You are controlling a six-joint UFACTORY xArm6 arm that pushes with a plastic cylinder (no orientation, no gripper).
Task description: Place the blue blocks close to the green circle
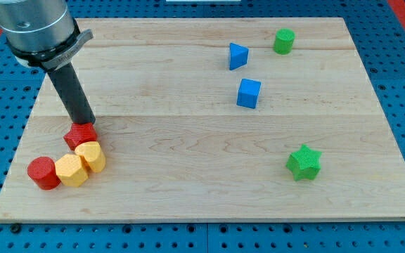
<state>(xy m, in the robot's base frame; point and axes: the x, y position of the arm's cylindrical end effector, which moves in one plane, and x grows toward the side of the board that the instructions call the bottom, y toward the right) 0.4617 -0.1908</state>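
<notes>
A blue triangle block (238,55) lies near the view's top, right of centre. A blue cube (248,93) lies just below it. The green circle block (284,41) stands at the top right, a short way right of the blue triangle. My tip (85,123) is far off at the view's left, right at the top edge of a red star block (80,135), well apart from both blue blocks.
A green star (304,162) lies at the lower right. Below the red star sit two yellow blocks (90,155) (71,171) and a red cylinder (43,173), clustered at the lower left of the wooden board (188,183).
</notes>
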